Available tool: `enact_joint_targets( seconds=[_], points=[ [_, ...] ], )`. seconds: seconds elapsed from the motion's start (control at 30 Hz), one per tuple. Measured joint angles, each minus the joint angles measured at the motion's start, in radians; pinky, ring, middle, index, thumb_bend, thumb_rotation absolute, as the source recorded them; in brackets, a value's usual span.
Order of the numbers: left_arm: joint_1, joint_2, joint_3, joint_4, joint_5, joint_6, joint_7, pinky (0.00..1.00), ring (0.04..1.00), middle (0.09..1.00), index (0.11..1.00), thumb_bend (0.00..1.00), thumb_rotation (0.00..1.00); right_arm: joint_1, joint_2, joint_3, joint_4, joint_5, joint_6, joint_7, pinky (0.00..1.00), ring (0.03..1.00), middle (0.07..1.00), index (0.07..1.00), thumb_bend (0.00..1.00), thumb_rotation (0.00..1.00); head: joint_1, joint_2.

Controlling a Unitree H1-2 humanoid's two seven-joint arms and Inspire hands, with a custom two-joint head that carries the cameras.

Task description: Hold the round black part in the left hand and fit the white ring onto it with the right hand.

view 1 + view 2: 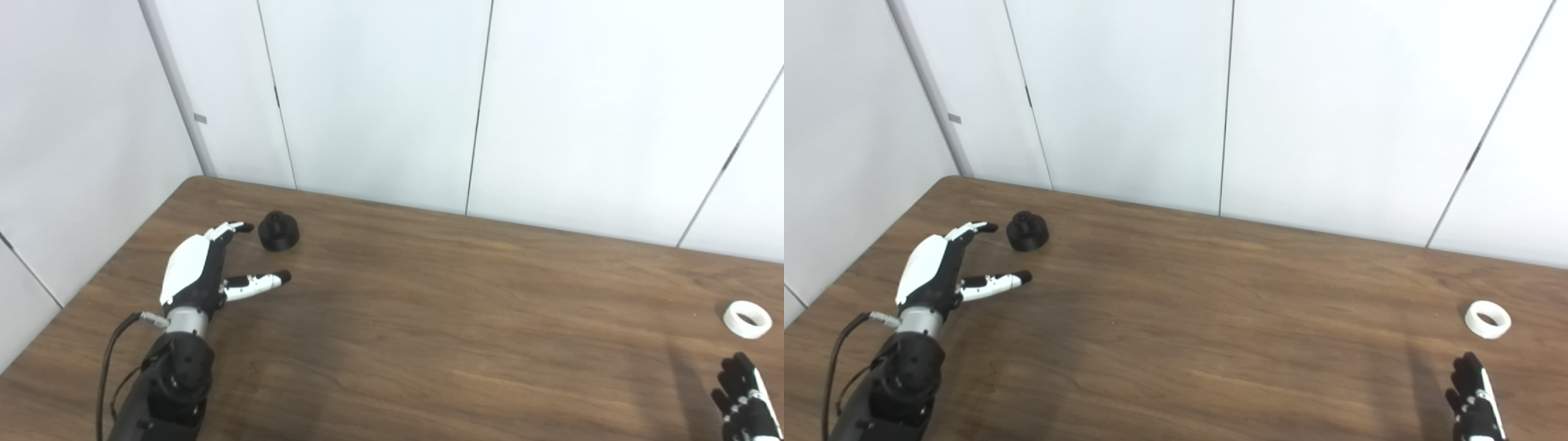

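I see the round black part [278,231] sitting flat on the wooden table [429,318], toward the far left corner, a raised knob on its top. My left hand [202,269] lies just short of it, fingers [236,228] spread and stretched forward, thumb angled off to the right; the fingertips come near the part's left side but do not touch it, and the hand holds nothing. The white ring [1488,319] lies flat on the table far off at the right edge, well apart from the black part. My right hand [1476,398] enters at the bottom right corner, just short of the ring and not touching it. Part of its white shell and its dark fingers show, extended and slightly apart, gripping nothing. Behind the table stand plain white wall panels [1127,98].
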Motion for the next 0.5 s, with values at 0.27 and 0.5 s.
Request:
enact_joint_targets(
  seconds=[0.27, 0.5],
  points=[
    [-0.076, 0.039, -0.016, 0.146, 0.005, 0.004, 0.029, 1.0, 0.955, 0.913, 0.817, 0.89, 0.37, 0.0, 0.0, 0.002, 0.0, -0.014, -0.004, -0.001, 1.0, 0.999, 0.985, 0.997, 0.44, 1.0, -0.002, -0.002],
    [-0.173, 0.069, -0.045, 0.263, 0.018, 0.021, 0.04, 1.0, 0.96, 0.919, 0.826, 0.91, 0.39, 0.0, 0.0, 0.003, 0.002, -0.026, -0.009, -0.003, 1.0, 1.0, 0.987, 1.0, 0.46, 1.0, -0.002, -0.002]
  ],
)
